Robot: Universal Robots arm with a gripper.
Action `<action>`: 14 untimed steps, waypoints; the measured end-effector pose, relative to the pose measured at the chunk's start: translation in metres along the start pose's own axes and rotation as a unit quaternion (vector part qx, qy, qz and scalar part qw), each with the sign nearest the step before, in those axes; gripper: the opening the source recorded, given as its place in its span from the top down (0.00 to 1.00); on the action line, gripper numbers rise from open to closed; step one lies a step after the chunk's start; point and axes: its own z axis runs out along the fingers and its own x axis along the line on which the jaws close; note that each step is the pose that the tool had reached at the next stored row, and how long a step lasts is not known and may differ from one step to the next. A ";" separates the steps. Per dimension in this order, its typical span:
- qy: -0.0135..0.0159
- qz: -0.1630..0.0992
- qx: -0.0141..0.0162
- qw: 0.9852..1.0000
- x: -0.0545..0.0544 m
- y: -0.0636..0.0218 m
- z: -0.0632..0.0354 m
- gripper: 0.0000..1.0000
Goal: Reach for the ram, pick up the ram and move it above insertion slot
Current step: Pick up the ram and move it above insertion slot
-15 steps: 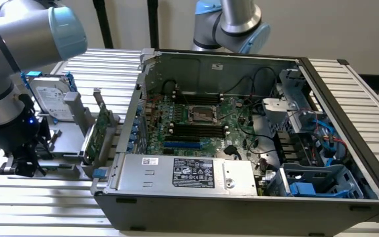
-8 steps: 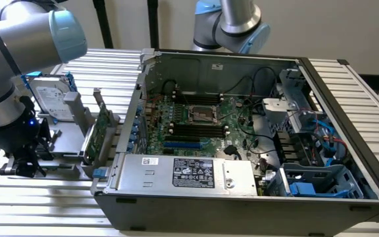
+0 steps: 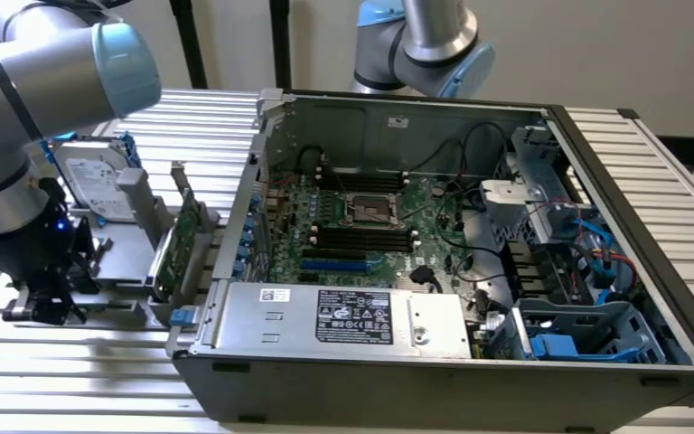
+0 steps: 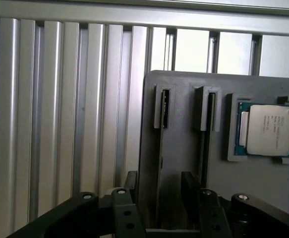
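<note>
The gripper, with jaws spread wide and nothing yet held, is positioned astride the ram, which is stood on edge in a slotted grey holder, apparently so that both flat faces can be clamped.

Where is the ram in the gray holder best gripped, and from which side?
Grip the ram at mid-length, across its two flat faces, coming down from above. It stands on edge in the gray holder, one end in a guide, so only its top edge seems free.
</note>
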 end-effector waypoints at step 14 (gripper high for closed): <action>0.000 0.000 0.000 1.000 0.000 0.0000 0.0010 0.86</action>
